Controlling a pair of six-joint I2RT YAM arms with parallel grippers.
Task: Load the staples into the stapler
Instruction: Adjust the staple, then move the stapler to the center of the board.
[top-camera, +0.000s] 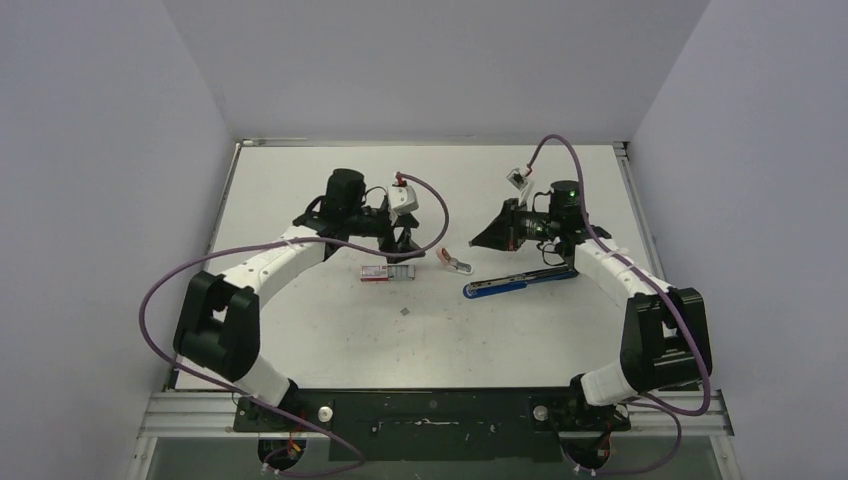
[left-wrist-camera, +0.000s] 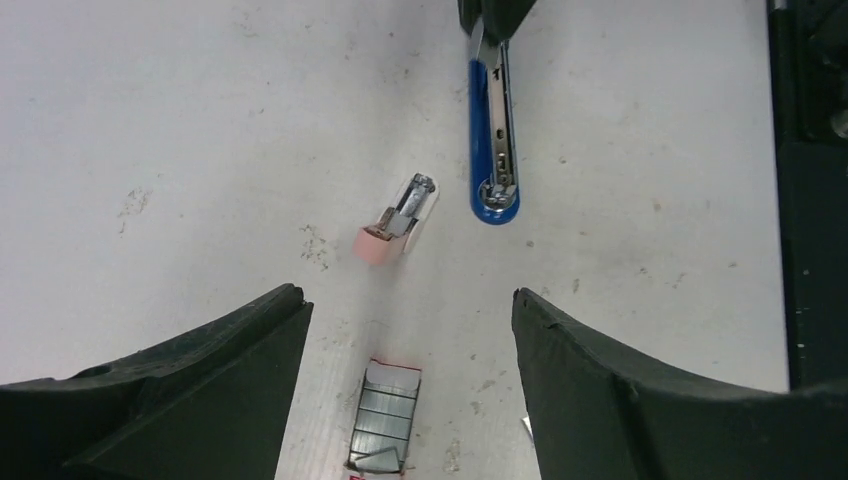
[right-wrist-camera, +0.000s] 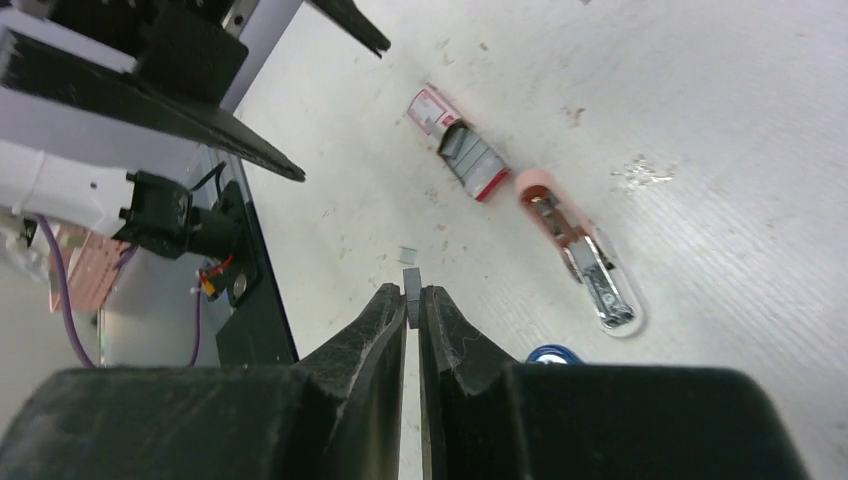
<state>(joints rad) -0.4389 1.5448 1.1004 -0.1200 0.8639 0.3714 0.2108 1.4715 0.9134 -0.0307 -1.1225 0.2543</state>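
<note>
right claw (right-wrist-camera: 412, 294) is pinched shut on what looks like a short staple strip (right-wrist-camera: 411, 283). left claw (left-wrist-camera: 405, 293) hangs open over the staple box (left-wrist-camera: 385, 425). the stapler (top-camera: 515, 283) lies opened on the counter (top-camera: 300, 200) under the right claw, so align the strip with its channel and lower it flat.

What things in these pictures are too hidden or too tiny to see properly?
1. Right wrist view: the stapler is nearly all hidden behind the right gripper; only a blue tip shows.
2. Same view: the small grey piece it pinches is too small to name.
3. Left wrist view: the staples box is cut off by the bottom edge.
4. Top view: the tiny scrap is too small to name.
</note>
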